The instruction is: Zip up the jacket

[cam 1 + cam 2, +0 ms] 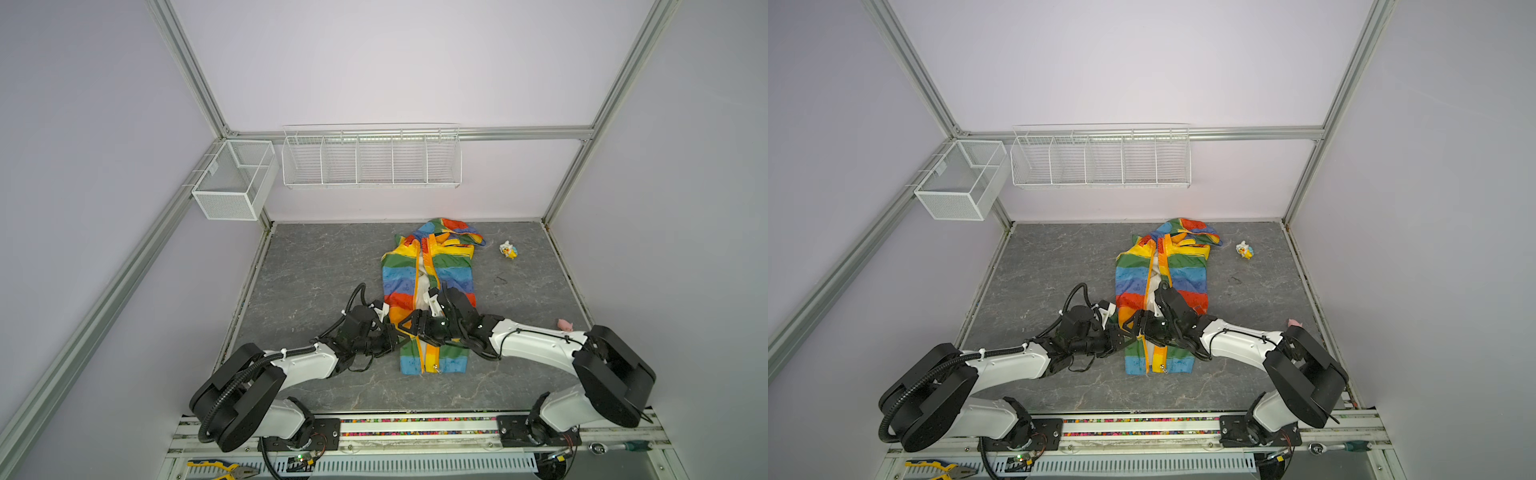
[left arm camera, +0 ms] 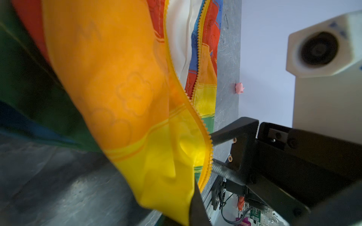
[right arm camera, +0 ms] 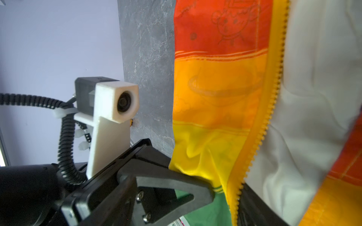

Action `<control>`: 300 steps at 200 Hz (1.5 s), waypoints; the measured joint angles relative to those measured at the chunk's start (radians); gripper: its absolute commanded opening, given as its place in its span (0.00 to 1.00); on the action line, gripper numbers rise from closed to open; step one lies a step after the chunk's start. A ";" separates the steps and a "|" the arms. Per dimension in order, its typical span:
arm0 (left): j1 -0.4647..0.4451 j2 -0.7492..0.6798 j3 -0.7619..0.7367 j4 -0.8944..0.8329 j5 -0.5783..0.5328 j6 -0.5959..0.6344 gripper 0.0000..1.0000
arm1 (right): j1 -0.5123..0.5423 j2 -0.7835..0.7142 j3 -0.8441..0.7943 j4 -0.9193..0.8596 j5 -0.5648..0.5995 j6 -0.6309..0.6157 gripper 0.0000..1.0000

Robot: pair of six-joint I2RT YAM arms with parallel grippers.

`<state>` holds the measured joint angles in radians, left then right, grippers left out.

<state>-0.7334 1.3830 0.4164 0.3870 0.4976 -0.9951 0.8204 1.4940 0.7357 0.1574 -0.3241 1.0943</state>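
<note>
The striped jacket [image 1: 430, 270] lies flat on the grey table, hood at the far end. Its front is parted, showing cream lining [image 1: 422, 286] between orange zipper edges. Both grippers meet over its lower middle. My left gripper [image 1: 398, 333] is shut on the yellow band of one front panel [image 2: 172, 176], lifting the fabric; its finger [image 3: 197, 185] presses that fold. My right gripper [image 2: 212, 154] is shut on the yellow fabric beside the orange zipper teeth [image 2: 207, 140], pinching it between its two fingers. A small metal piece [image 1: 435, 367] shows at the hem.
A small white-yellow toy [image 1: 508, 249] sits to the right of the hood. A pink bit [image 1: 564, 325] lies near the table's right edge. A wire rack [image 1: 370, 158] hangs on the back wall and a mesh basket [image 1: 235, 178] on the left wall. Pliers [image 1: 224, 469] lie below the arm bases.
</note>
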 measured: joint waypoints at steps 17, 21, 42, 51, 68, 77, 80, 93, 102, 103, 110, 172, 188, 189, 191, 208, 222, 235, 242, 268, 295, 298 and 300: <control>0.000 0.000 0.000 0.006 0.000 0.000 0.00 | 0.006 0.000 -0.013 0.003 0.000 0.005 0.71; 0.000 0.000 0.000 0.006 0.000 0.000 0.00 | 0.006 0.000 -0.018 0.004 0.001 0.006 0.69; 0.000 0.000 0.000 0.008 0.000 -0.003 0.00 | 0.009 0.000 -0.039 0.004 0.002 0.012 0.61; 0.000 0.000 0.000 0.008 0.000 -0.005 0.00 | 0.010 0.000 -0.045 0.003 0.002 0.011 0.56; 0.000 0.000 0.000 0.006 -0.001 -0.008 0.00 | 0.011 0.000 -0.050 0.004 0.010 0.016 0.49; 0.000 0.000 0.000 0.006 -0.002 -0.008 0.00 | 0.012 0.000 -0.051 0.003 0.014 0.015 0.45; 0.000 0.000 0.000 0.006 -0.002 -0.008 0.00 | 0.013 0.000 -0.051 0.003 0.015 0.014 0.44; 0.000 0.000 -0.001 0.005 -0.003 -0.008 0.04 | 0.013 -0.003 -0.051 -0.002 0.021 0.012 0.38; 0.000 0.000 -0.001 0.005 -0.003 -0.008 0.09 | 0.013 -0.005 -0.051 -0.006 0.025 0.012 0.33; 0.000 0.000 -0.001 0.005 -0.003 -0.007 0.10 | 0.013 -0.006 -0.051 -0.007 0.025 0.012 0.33; 0.000 0.000 -0.001 0.005 -0.003 -0.006 0.15 | 0.013 -0.008 -0.051 -0.010 0.028 0.011 0.31; 0.006 -0.017 -0.023 -0.023 -0.021 -0.014 0.57 | -0.016 -0.015 -0.032 -0.032 0.039 -0.007 0.12; 0.006 -0.045 -0.023 -0.026 -0.022 -0.013 0.59 | -0.022 -0.015 -0.028 -0.041 0.038 -0.009 0.08; 0.006 -0.046 -0.023 -0.026 -0.022 -0.014 0.59 | -0.023 -0.015 -0.028 -0.042 0.038 -0.010 0.08; 0.006 -0.051 -0.023 -0.027 -0.021 -0.013 0.59 | -0.023 -0.015 -0.028 -0.042 0.037 -0.010 0.07; 0.006 -0.079 -0.023 -0.032 -0.023 -0.009 0.60 | -0.030 -0.012 -0.027 -0.048 0.031 -0.014 0.07; 0.006 -0.090 -0.023 -0.038 -0.024 -0.005 0.60 | -0.034 -0.003 -0.027 -0.048 0.026 -0.014 0.07; 0.006 -0.091 -0.023 -0.047 -0.026 -0.001 0.60 | -0.035 0.012 -0.026 -0.047 0.017 -0.014 0.07; 0.006 -0.091 -0.024 -0.051 -0.027 0.001 0.60 | -0.035 0.023 -0.026 -0.043 0.012 -0.013 0.07; 0.010 -0.087 -0.034 -0.055 -0.029 0.001 0.60 | -0.035 0.059 -0.026 -0.023 -0.007 -0.011 0.23; 0.024 -0.079 -0.056 -0.054 -0.033 0.000 0.59 | -0.030 0.070 -0.027 0.011 -0.022 -0.003 0.37; 0.026 -0.077 -0.058 -0.054 -0.033 0.000 0.59 | -0.028 0.072 -0.028 0.016 -0.023 0.000 0.38; 0.027 -0.077 -0.059 -0.055 -0.033 0.000 0.59 | -0.027 0.073 -0.028 0.019 -0.023 0.000 0.38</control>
<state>-0.7067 1.3064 0.3576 0.3321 0.4644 -0.9951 0.7933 1.5669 0.7074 0.1761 -0.3466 1.0939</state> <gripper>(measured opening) 0.591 0.363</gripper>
